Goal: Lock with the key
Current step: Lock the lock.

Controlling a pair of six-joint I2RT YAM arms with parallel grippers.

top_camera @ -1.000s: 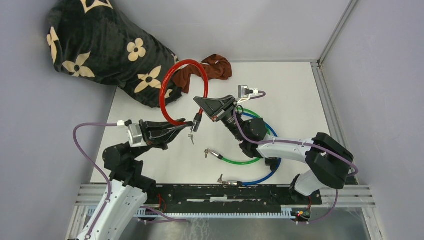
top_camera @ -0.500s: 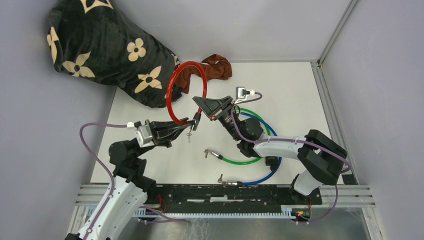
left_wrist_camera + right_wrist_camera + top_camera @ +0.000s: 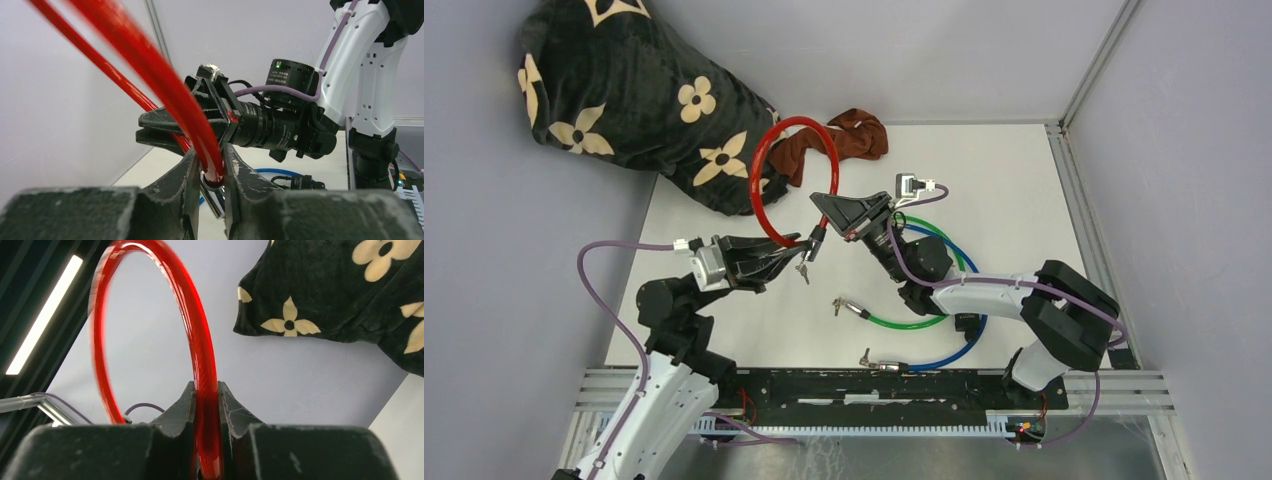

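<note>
Left gripper (image 3: 210, 170) is pinching the red cable lock (image 3: 200, 355); key (image 3: 805, 271) is dangling below. Right gripper (image 3: 206, 407) is clamping the same loop.

The left arm (image 3: 659, 395) is bent at the elbow, with the forearm laid level and directed rightward; the left gripper (image 3: 794, 256) is closed, its fingers (image 3: 190, 172) pressed on the end of the red cable (image 3: 165, 85); the right arm (image 3: 984, 292) is folded low and extended up and to the left; the right gripper (image 3: 206, 405) is clamped on the same cable, with the jaws nearly together; the two grippers are brought tip to tip, apparently just apart.
</note>
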